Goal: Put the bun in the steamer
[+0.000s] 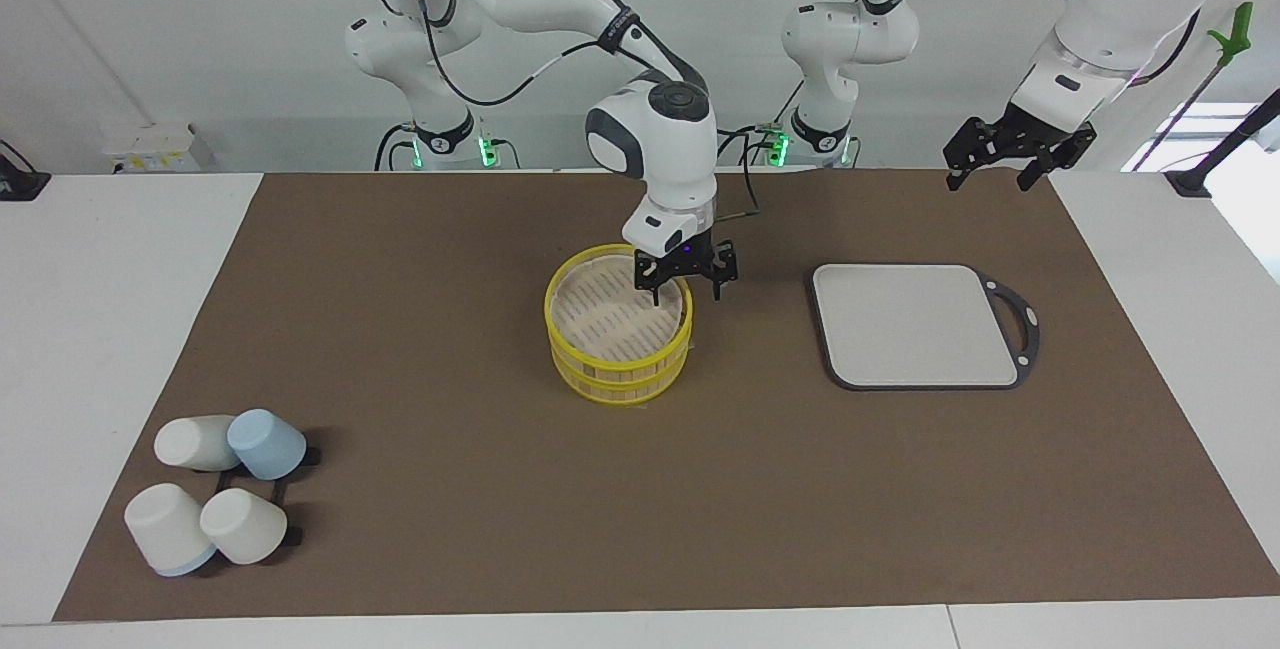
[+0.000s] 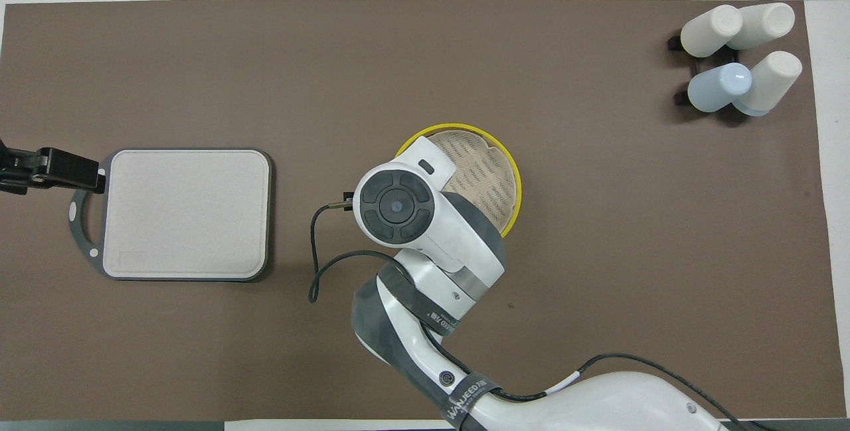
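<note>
The steamer point(image 1: 618, 335) is sitting mid-surface, the bun hidden from sight. The right gripper point(image 1: 686, 291) is hovering over its rim, fingers point(image 1: 657, 295) spread and empty. The left gripper point(image 1: 1000, 167) is waiting, fingers released, near the grey board point(image 1: 915, 326).

A steamer point(image 1: 618, 344) with bright yellow rims, tan slatted sides and a pale slatted floor sits on a brown mat point(image 1: 450, 529). A pale grey board point(image 1: 915, 324) has a dark grey border. Three white cups point(image 1: 240, 525) and one light blue cup point(image 1: 266, 443) cluster together.
</note>
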Robot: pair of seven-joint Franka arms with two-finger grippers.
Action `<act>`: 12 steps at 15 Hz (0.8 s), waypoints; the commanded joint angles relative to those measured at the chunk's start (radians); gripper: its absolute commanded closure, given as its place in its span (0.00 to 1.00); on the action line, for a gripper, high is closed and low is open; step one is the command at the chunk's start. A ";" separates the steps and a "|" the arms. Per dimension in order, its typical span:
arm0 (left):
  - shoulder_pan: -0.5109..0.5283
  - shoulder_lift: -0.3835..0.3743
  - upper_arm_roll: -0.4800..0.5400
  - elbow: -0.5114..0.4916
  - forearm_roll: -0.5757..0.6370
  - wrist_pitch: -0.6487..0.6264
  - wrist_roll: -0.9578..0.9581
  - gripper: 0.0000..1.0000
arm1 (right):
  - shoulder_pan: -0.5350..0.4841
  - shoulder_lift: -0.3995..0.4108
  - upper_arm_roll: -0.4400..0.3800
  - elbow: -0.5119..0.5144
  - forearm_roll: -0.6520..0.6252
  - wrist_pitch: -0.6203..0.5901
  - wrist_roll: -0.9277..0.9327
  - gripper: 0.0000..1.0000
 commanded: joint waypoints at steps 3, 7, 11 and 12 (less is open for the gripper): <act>0.010 -0.022 -0.007 -0.040 0.016 0.038 0.016 0.00 | -0.147 -0.123 0.010 0.124 0.034 -0.305 -0.134 0.00; 0.010 -0.022 -0.007 -0.042 0.016 0.039 0.017 0.00 | -0.319 -0.277 0.002 0.089 0.074 -0.609 -0.341 0.00; 0.010 -0.022 -0.007 -0.042 0.016 0.039 0.016 0.00 | -0.520 -0.459 0.004 -0.055 0.077 -0.644 -0.613 0.00; 0.010 -0.023 -0.007 -0.042 0.016 0.039 0.017 0.00 | -0.537 -0.493 0.004 -0.090 0.077 -0.642 -0.642 0.00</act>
